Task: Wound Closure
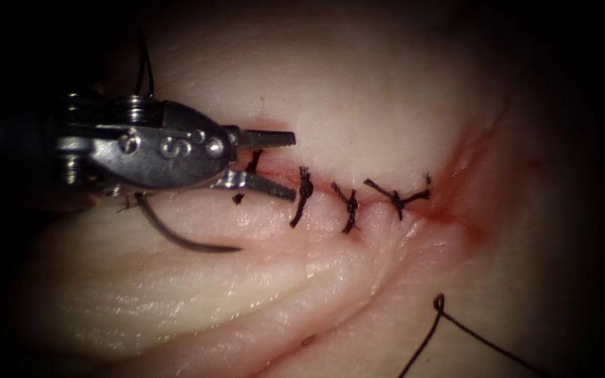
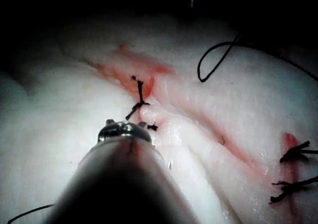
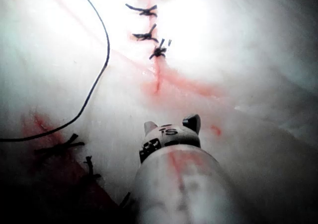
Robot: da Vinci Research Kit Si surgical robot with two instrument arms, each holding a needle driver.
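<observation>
The needle lies loose on the tissue, held by neither tool, its curve running from under the left tool to a tip pointing right, on the near side of the cut; I cannot tell whether its hidden end is in the tissue. A loop of thread rests on the tissue near the front right, well apart from the needle. The left tool sits over the left end of the cut, its jaws spread apart and holding nothing, one on each side of the cut. To its right three knotted stitches cross the cut, with red fluid past the last. The right tool hangs above the tissue, jaws parted and holding nothing.
</observation>
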